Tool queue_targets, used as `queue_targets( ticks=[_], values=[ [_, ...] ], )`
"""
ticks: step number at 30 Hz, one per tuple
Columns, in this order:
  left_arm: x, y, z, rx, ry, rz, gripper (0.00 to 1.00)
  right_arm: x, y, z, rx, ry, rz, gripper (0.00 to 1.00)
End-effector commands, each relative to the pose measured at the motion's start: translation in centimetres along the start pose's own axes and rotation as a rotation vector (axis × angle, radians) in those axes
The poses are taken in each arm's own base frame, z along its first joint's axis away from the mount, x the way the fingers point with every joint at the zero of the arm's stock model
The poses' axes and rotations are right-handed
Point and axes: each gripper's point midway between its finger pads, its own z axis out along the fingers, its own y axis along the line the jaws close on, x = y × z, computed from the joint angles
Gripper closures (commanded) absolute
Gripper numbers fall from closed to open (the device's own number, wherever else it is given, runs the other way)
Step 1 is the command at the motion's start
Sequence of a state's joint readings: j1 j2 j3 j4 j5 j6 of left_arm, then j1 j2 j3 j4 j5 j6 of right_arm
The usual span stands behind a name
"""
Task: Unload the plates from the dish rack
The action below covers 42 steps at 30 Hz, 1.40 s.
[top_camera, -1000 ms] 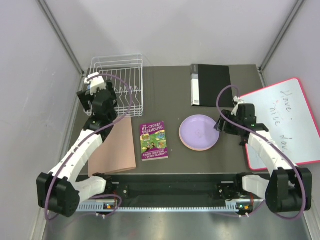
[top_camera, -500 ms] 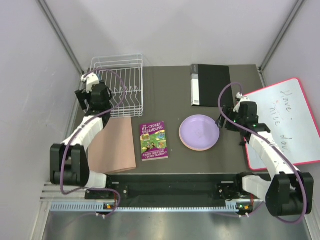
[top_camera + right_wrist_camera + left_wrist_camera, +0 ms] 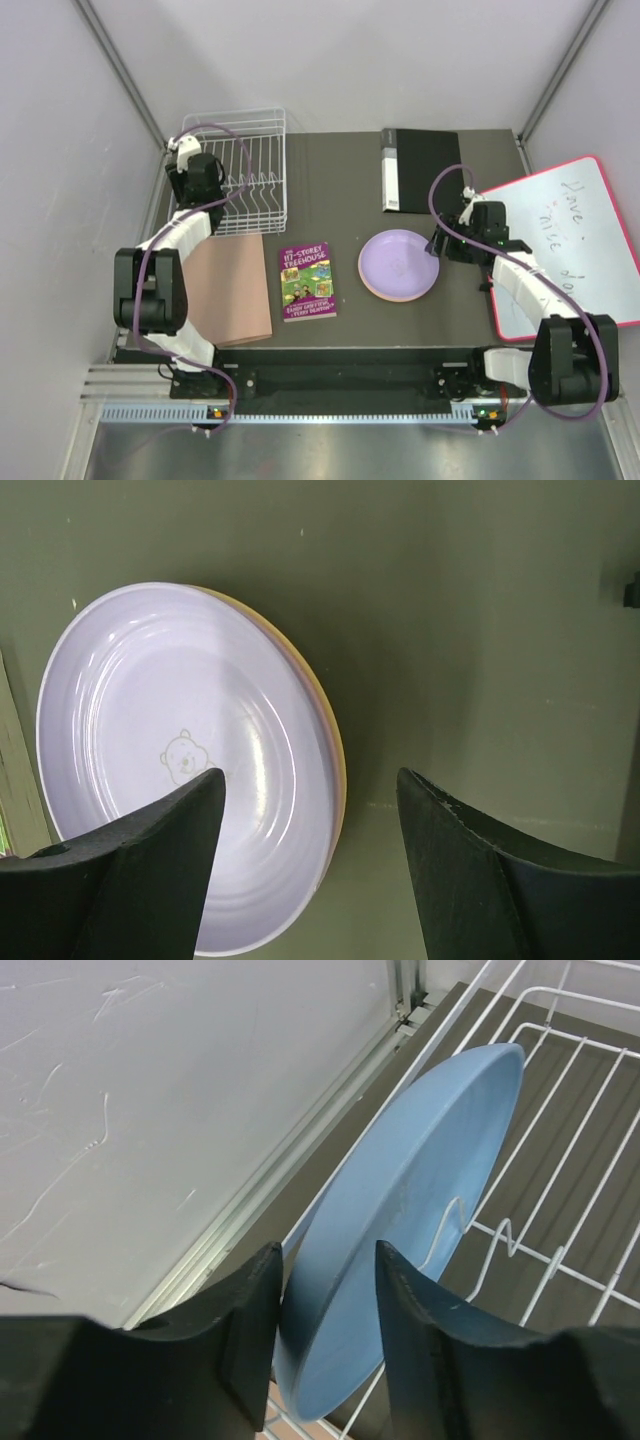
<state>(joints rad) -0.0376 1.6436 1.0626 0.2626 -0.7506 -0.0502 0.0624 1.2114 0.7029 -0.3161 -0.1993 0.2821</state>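
top view: the left gripper (image 3: 196, 172) is down at the edge of the dish rack (image 3: 250, 130), whose wires spread off to its right. the plate it works on is hidden beneath it here. the right gripper (image 3: 448, 245) hovers just beside the purple plate (image 3: 398, 262), which lies flat on the table.

left wrist: the light blue plate (image 3: 420, 1160) stands on edge in the rack, its rim running up and away from between the fingers (image 3: 240, 1340). both pads are still closing on it, so not yet clamped, i'd judge.

right wrist: jaws apart, nothing held. the purple plate lies below, off the left finger, with a yellow-orange plate (image 3: 337, 760) peeking out underneath.

step in hand: gripping what seems the only racked plate. the next move calls for a straight lift clear of the prongs, then a carry to the stack.
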Motion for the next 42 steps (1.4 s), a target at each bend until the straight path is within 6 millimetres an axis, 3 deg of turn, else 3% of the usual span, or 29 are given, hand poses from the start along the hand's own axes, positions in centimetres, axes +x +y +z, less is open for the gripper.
queue_targets(
  ticks=[1, 7, 9, 10, 12, 24, 32, 37, 42],
  values=[
    [-1.8, 0.6, 0.6, -0.044, -0.041, -0.034, 0.57, -3.1, 1.3, -0.1, -0.056, -0.074, -0.035, 0.31],
    [-1.5, 1.5, 0.5, -0.065, -0.035, -0.050, 0.79, -2.8, 1.4, 0.2, -0.063, -0.067, -0.036, 0.31],
    [-1.6, 1.6, 0.5, -0.073, -0.036, -0.052, 0.80, -2.7, 1.4, 0.3, -0.066, -0.064, -0.036, 0.31],
    [-1.6, 1.6, 0.5, -0.074, -0.034, -0.051, 0.90, -2.8, 1.5, 0.3, -0.068, -0.066, -0.037, 0.31],
    [-1.7, 2.0, 0.6, -0.095, -0.034, -0.065, 1.00, -2.8, 1.5, 0.3, -0.070, -0.064, -0.036, 0.31],
    [-6.3, 4.1, -1.3, -0.203, -0.163, -0.037, 1.00, -2.7, 1.6, 0.3, -0.078, -0.069, -0.032, 0.31],
    [-8.4, 3.2, -3.7, -0.197, -0.242, -0.008, 1.00, -2.7, 1.6, -0.1, -0.077, -0.077, -0.034, 0.31],
    [-11.9, 3.0, -6.6, -0.174, -0.323, -0.045, 1.00, -2.8, 1.7, -0.5, -0.077, -0.084, -0.037, 0.31],
    [-12.7, 3.2, -6.9, -0.187, -0.342, 0.002, 1.00, -2.8, 1.8, -1.0, -0.081, -0.096, -0.041, 0.31]
  ],
)
